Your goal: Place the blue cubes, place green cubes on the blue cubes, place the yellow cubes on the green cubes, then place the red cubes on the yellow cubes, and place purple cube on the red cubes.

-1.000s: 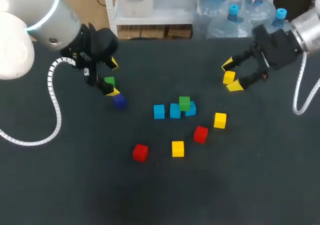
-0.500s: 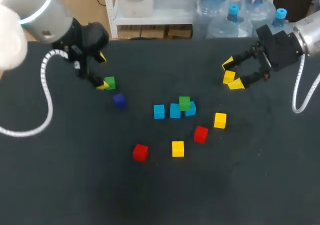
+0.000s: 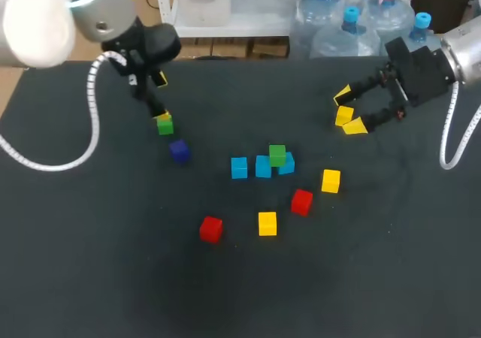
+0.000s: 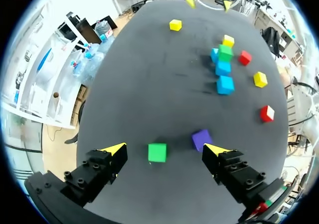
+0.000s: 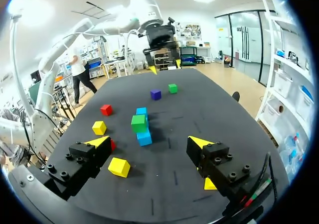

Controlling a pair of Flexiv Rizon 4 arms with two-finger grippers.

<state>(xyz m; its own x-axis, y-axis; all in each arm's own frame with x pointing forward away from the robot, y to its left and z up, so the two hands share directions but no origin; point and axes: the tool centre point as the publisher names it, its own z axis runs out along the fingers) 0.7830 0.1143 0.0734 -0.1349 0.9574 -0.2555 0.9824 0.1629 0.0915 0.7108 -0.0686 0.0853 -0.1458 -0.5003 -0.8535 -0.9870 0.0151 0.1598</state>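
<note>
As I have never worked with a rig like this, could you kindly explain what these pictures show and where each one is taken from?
This is a robot with two arms at a dark table. One picture looks down from above and behind it. The two round ones come from cameras on the wrists, looking out along the fingers. Each arm ends in a gripper with two yellow-tipped fingers. The left gripper is open by a green cube, with the purple cube close by. The right gripper is open over a yellow cube. Neither holds anything. In the middle lie three blue cubes in a row with a second green cube resting on them. Nearby are two more yellow cubes and two red cubes.
</note>
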